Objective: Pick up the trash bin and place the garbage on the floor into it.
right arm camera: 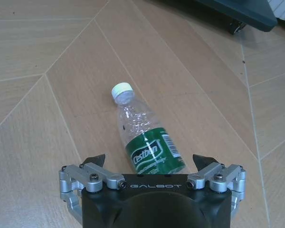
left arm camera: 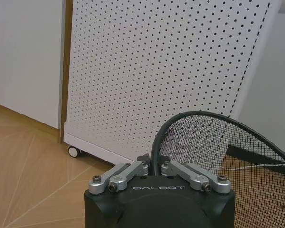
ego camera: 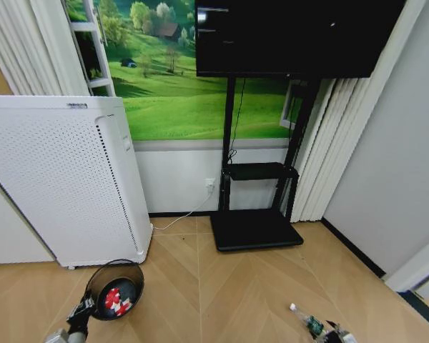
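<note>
The left claw (left arm camera: pixel 153 167) is closed tight on the rim of the trash bin (left arm camera: pixel 213 156), its two silver fingers (left arm camera: pixel 128 172) pressed together around the black wire hoop. In the head view this claw (ego camera: pixel 82 309) sits at the lower left, gripping the near edge of the bin (ego camera: pixel 114 288), which hangs above the floor (ego camera: pixel 236 286) just in front of the tall white perforated box (ego camera: pixel 57 179). Red-and-white garbage (ego camera: pixel 116 299) already lies inside the bin.

The right claw (right arm camera: pixel 152 164) is spread wide, one black fingertip (right arm camera: pixel 94 159) on each side of the bottle (right arm camera: pixel 145 140), holding nothing. The bottle lies on its side on the wood floor (right arm camera: pixel 47 109), white cap (right arm camera: pixel 121 90) pointing away from the claw and the green label end nearest to it, between the open fingers. Whether the fingers touch it I cannot tell. In the head view the right claw (ego camera: pixel 336 334) is at the bottom edge toward the right, with the bottle (ego camera: pixel 306 320) just beside it, well apart from the bin.

Farther back, a black stand (ego camera: pixel 256 214) on a flat base carries a dark screen (ego camera: pixel 293 36) against a wall with a green meadow picture (ego camera: pixel 171 78).
</note>
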### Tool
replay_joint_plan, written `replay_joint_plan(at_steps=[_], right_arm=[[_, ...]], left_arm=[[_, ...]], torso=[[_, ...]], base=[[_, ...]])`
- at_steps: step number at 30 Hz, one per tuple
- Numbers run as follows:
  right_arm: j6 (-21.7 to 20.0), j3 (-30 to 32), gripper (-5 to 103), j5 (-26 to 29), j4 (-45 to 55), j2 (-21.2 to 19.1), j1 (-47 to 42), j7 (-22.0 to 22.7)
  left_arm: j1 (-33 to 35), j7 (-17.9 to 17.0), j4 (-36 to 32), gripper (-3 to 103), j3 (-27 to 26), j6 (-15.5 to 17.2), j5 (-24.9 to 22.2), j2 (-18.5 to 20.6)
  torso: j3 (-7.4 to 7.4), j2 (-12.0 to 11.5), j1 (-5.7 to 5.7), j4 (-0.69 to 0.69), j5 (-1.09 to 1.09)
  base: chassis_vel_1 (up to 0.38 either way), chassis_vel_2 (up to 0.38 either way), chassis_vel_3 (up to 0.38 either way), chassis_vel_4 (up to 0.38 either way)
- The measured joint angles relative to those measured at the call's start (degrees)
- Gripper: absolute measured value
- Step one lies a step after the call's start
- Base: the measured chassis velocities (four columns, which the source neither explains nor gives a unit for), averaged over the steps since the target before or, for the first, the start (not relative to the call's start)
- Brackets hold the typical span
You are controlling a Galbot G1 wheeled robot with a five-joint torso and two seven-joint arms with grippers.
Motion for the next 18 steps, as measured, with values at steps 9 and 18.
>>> replay_joint_plan(at_steps=[9, 18], right_arm=[[0.0, -1.4, 100, -2.4, -3.0, 2.2, 2.5, -0.1], [0.5, -1.7, 80, -3.8, -4.7, 3.3, 3.7, -0.6]], left_arm=[[0.4, 0.0, 0.1, 6, -0.4, 0.0, -1.1, 0.9], [0.3, 0.0, 0.4, 6, -0.5, 0.0, -1.5, 1.3]], torso=[[0.00, 0.0, 0.00, 0.00, -0.01], [0.00, 0.0, 0.00, 0.00, 0.00]], base=[[0.000, 0.000, 0.000, 0.000], [0.000, 0.000, 0.000, 0.000]])
